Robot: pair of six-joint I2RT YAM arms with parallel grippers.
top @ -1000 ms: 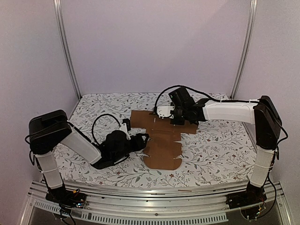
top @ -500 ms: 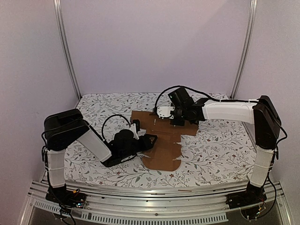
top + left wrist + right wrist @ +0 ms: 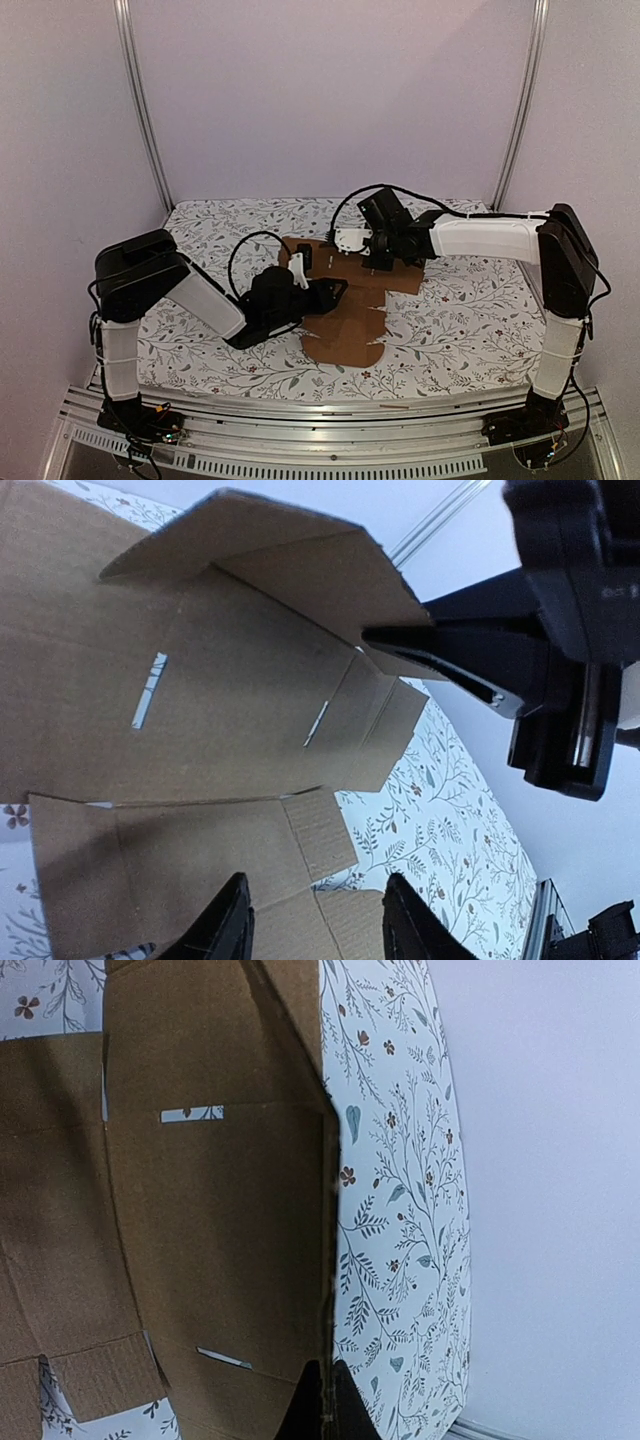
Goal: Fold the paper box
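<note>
Paper box (image 3: 345, 325): brown die-cut sheet, mostly flat on the floral-covered bench (image 3: 460, 320), about centre, between the two arms. Two narrow slits (image 3: 150, 690) show in its middle panels. Right tool (image 3: 322, 1405): fingers pressed together on the edge of the far flap (image 3: 290, 560), which stands tilted up off the bench while the remaining panels lie flat. Left tool (image 3: 318, 920): roughly half open, fingers apart, reaching in from the left over the sheet's near-left panels; nothing seen clamped between them. Whether its fingertips touch the cardboard, cannot tell.
</note>
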